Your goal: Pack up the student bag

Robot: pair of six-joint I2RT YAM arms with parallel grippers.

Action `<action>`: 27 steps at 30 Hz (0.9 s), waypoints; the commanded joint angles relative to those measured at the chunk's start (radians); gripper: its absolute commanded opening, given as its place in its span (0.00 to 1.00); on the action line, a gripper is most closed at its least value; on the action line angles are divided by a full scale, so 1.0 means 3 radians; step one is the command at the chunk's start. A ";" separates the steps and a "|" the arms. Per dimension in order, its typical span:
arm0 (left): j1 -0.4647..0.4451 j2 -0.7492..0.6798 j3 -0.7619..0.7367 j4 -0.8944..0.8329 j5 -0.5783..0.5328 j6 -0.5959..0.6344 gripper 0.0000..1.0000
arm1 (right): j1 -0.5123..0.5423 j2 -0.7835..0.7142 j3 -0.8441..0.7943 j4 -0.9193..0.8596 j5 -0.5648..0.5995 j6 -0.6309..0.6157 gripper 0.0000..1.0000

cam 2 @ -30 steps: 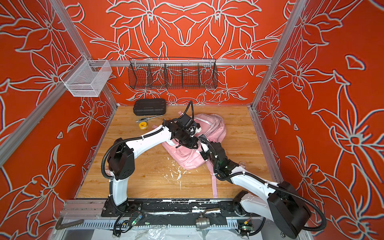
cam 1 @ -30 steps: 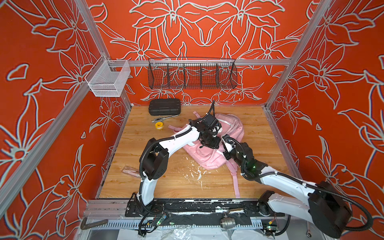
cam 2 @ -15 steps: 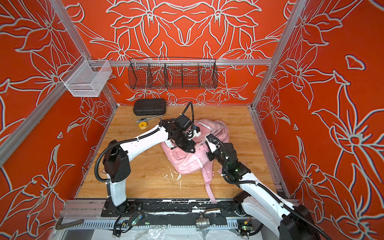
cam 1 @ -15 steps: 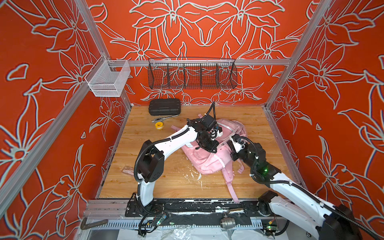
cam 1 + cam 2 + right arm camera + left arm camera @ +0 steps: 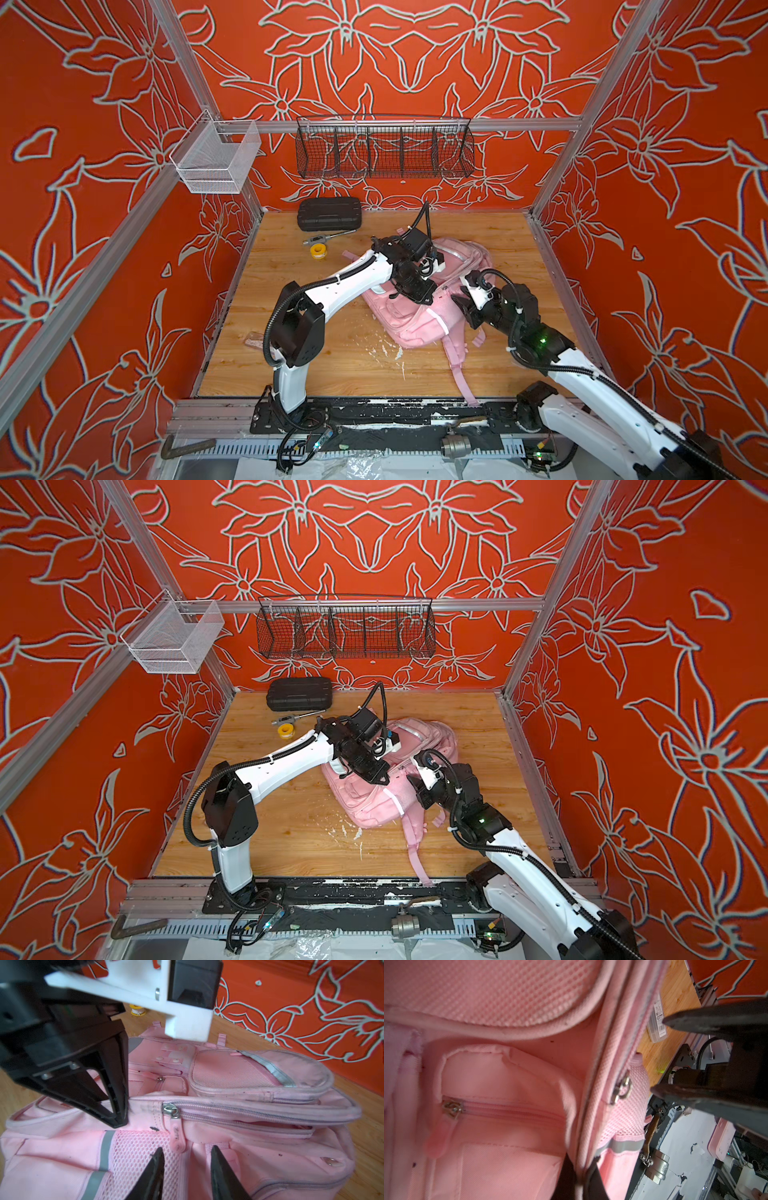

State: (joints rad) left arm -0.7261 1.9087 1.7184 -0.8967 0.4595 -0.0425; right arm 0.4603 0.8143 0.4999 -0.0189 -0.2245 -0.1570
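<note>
pale-pink student bag (image 5: 415, 328), black ribbed case (image 5: 329, 213), orange white-flowered walls (image 5: 415, 50)

SURFACE: wooden tabletop (image 5: 498, 232) | REAR LEFT: black ribbed case (image 5: 329, 214) near back wall; metal hand tool (image 5: 328, 237) and yellow tape roll (image 5: 318, 250) just in front | CENTRE-RIGHT: pink student bag (image 5: 419, 328), strap trailing to front edge | BESIDE BAG: white flecks (image 5: 386, 353)
</note>
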 commanded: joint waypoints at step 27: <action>-0.0029 -0.0276 -0.0215 0.0177 0.0333 0.0210 0.00 | 0.0098 0.0417 0.0055 0.0430 0.0235 -0.0006 0.10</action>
State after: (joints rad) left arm -0.7258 1.8893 1.6394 -0.8429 0.4927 -0.0235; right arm 0.4866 0.9573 0.5087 0.0624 -0.2085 -0.1696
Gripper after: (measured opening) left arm 0.066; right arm 0.152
